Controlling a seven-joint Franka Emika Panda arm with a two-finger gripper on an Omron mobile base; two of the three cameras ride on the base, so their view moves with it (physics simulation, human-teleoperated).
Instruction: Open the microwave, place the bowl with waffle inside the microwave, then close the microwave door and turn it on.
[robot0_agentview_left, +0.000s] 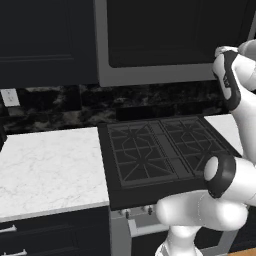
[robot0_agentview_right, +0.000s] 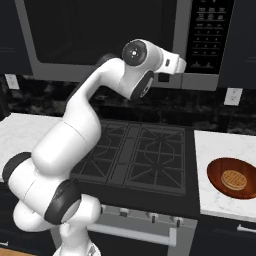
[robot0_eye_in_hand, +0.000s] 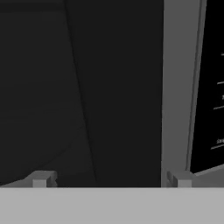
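The microwave (robot0_agentview_right: 107, 35) hangs above the stove with its dark glass door (robot0_eye_in_hand: 118, 87) shut. My gripper (robot0_eye_in_hand: 111, 180) is open and empty, close up against the door's right side. Its two fingertips (robot0_eye_in_hand: 41, 179) straddle the glass and the grey frame strip (robot0_eye_in_hand: 175, 87) beside the black control panel (robot0_agentview_right: 207, 35). In the right base view the hand (robot0_agentview_right: 172, 61) is raised at the microwave's lower right, just left of that panel. The reddish-brown bowl (robot0_agentview_right: 215, 172) holding a round waffle (robot0_agentview_right: 234, 179) sits on the white counter right of the stove, far below the gripper.
A black gas stove (robot0_agentview_left: 155, 150) lies under the microwave, with white marble counter on the left (robot0_agentview_left: 50, 165) and on the right (robot0_agentview_right: 225, 145). Dark navy cabinets (robot0_agentview_left: 45, 40) flank the microwave. Wall outlets (robot0_agentview_right: 230, 96) sit on the dark backsplash.
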